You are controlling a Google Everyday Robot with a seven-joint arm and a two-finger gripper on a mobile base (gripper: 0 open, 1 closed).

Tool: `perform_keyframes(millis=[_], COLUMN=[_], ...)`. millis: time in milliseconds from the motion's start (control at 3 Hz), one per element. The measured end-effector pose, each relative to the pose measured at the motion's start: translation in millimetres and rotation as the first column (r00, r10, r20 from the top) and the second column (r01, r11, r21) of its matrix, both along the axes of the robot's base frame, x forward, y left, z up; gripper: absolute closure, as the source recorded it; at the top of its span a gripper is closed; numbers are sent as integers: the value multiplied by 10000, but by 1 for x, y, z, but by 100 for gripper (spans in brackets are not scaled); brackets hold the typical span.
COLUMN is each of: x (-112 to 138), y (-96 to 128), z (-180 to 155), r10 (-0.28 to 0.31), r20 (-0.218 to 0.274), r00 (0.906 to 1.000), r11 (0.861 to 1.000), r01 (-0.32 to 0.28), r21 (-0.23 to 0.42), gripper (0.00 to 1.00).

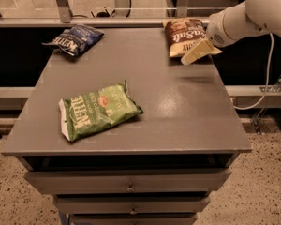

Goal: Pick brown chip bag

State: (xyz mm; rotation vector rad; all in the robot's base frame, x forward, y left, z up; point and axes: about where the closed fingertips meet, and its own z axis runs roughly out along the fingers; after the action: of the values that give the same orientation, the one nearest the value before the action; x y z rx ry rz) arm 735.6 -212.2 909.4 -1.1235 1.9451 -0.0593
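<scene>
Grey drawer table (178, 116) fills scene, top carrying three snack bags. White robot arm (243, 18) reaches in over table's far right corner. Green chip bag (98, 110) lies near table's front left, well apart from arm. Brown chip bag (182, 32) lies flat at table's far right edge, dark blue chip bag (75, 37) at far left corner. Gripper (196, 52) hangs at brown chip bag's near right end, overlapping it in view; gripper is spread open, contact cannot be told.

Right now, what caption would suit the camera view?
Hand at near edge of the brown chip bag on a grey table, green chip bag and dark blue chip bag lying apart.
</scene>
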Motion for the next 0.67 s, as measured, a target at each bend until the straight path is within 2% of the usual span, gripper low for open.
perform_keyframes(millis=[333,667], x=[21,34], y=[-1,-10], z=[0,-17], r10=[-6,-124], r20=[80,-77], r00=[10000,9999], r11=[9989,9968], r01=[2,130], r21=[466,787], gripper=[0,0])
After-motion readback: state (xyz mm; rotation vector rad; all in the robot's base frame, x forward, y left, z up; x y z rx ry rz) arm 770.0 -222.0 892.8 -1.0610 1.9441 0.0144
